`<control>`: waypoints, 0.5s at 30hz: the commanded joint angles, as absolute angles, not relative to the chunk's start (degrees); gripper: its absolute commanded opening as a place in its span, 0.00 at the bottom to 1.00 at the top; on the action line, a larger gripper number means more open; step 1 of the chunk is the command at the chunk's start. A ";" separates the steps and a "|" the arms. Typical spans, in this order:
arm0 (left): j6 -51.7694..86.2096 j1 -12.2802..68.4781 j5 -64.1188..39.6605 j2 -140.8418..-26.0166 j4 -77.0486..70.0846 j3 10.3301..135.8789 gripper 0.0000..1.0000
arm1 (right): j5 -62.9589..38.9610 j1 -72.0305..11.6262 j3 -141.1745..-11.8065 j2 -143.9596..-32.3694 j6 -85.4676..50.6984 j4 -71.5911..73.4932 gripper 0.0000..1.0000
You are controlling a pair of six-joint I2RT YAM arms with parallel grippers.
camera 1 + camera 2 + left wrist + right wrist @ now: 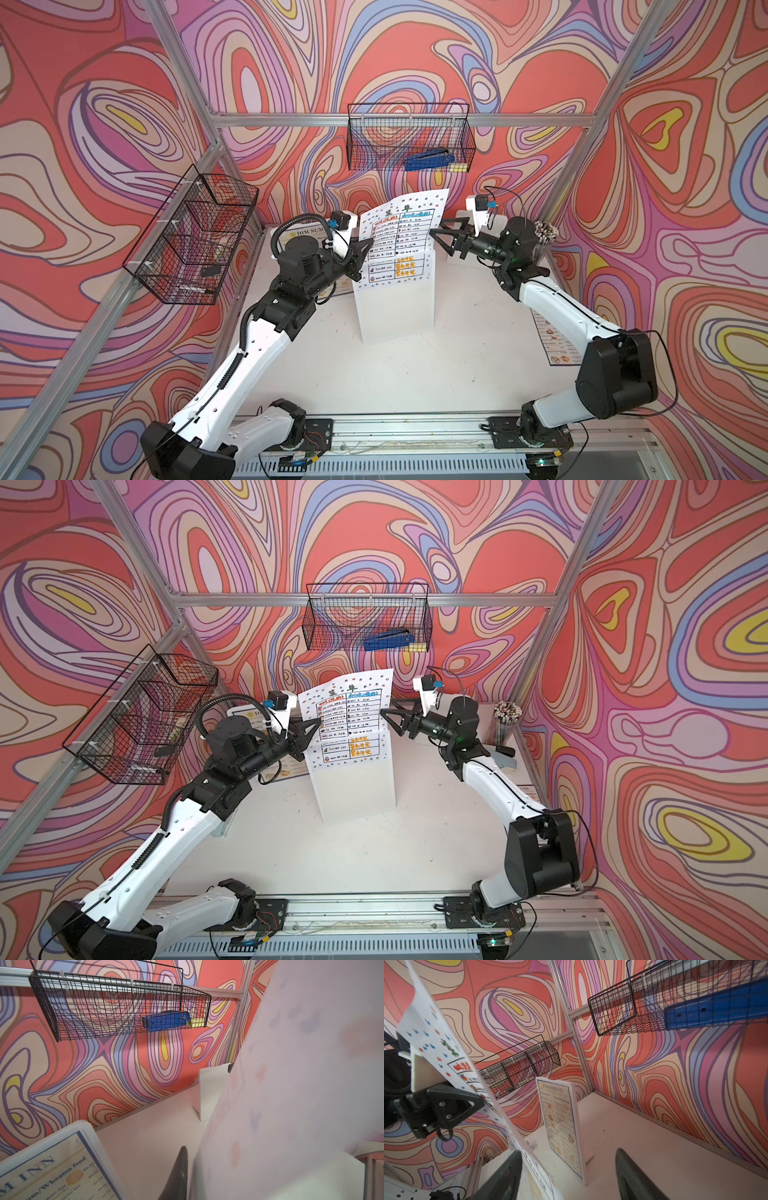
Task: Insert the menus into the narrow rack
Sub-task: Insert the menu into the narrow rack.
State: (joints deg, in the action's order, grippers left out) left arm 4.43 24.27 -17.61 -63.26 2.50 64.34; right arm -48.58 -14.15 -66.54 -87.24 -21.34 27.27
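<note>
Far-left corner of bench (374, 374): one DIM SUM INN menu (560, 1118) stands upright on a white stand (577, 1118), well apart from the narrow rack. I count it as not filed.
Left gripper (366, 249): my jaws are clamped on the left edge of the white menu. One finger (176, 1176) shows against the sheet; the other is hidden behind it.
White menu (401, 232): upright at mid-bench, printed face towards the front edge. Its lower end is at the mouth of the rack and its upper half stands clear above, bowed.
Narrow rack (397, 316): tall white box, mid-bench. I see no other sheet in it.
Right gripper (438, 239): jaws spread and holding nothing. One finger (508, 1178) is just beside the sheet's right edge.
Right edge of bench: a flat menu (555, 349) lies partly under my right arm, untouched.
Progress, my judgement: first sheet partly entered and not seated; two sheets remain.
</note>
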 commanded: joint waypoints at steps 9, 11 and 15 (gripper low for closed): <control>3.64 23.92 -13.38 -64.43 4.17 64.28 0.01 | -48.73 -17.13 -69.79 -88.11 -16.24 20.64 0.00; 4.17 23.85 -12.61 -64.09 4.15 63.10 0.01 | -48.31 -17.24 -69.21 -87.78 -15.04 19.78 0.00; 4.92 23.76 -12.48 -63.22 3.72 60.51 0.01 | -48.39 -17.31 -66.75 -86.76 -13.48 19.20 0.00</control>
